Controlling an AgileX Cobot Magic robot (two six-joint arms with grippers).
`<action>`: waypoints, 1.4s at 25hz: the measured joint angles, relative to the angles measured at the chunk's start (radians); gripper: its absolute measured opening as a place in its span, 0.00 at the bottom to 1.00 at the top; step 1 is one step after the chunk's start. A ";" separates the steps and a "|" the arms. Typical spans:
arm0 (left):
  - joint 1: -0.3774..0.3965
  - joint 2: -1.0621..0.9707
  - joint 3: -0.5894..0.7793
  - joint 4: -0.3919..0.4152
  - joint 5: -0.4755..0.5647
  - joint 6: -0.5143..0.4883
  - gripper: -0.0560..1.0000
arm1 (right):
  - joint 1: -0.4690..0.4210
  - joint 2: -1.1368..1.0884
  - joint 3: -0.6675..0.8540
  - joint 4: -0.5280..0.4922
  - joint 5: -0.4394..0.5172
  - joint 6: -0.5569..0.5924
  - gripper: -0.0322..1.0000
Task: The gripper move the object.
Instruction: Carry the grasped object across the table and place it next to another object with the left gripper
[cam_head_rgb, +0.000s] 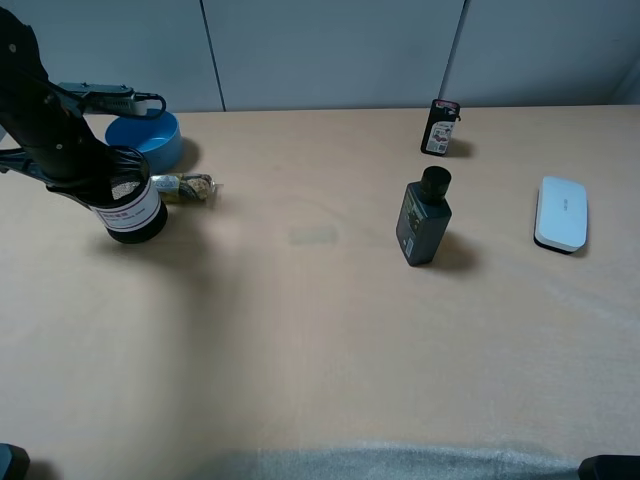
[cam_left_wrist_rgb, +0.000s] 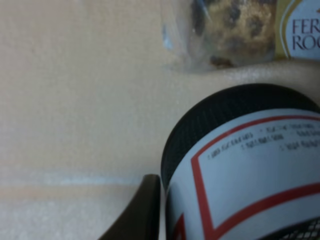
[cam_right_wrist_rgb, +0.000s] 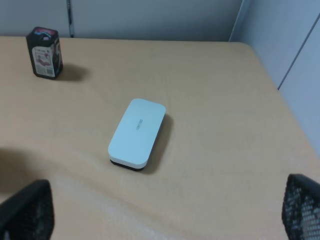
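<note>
The round black wire-mesh pen cup (cam_head_rgb: 130, 208) with a white label band printed in red stands at the far left of the table. My left gripper (cam_head_rgb: 108, 180), black and bulky with trailing cables, comes down from the left and is closed around the cup's upper part. In the left wrist view the cup (cam_left_wrist_rgb: 245, 170) fills the lower right, with one dark finger (cam_left_wrist_rgb: 142, 210) pressed against its side. I cannot tell whether the cup's base touches the table. My right gripper (cam_right_wrist_rgb: 165, 215) is open and empty above the right part of the table.
A blue bowl (cam_head_rgb: 145, 138) stands just behind the cup. A wrapped chocolate packet (cam_head_rgb: 185, 187) lies to the cup's right. A dark bottle with a round cap (cam_head_rgb: 424, 218), a small black box (cam_head_rgb: 440, 127) and a flat white case (cam_head_rgb: 561, 213) are on the right half.
</note>
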 joint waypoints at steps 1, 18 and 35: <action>0.000 0.009 0.000 0.000 -0.007 0.000 0.23 | 0.000 0.000 0.000 0.000 0.000 0.000 0.70; 0.000 0.049 0.000 -0.001 -0.058 -0.003 0.23 | 0.000 0.000 0.000 0.000 0.000 0.000 0.70; 0.000 0.049 0.000 -0.003 -0.035 -0.003 0.23 | 0.000 0.000 0.000 0.000 0.000 0.000 0.70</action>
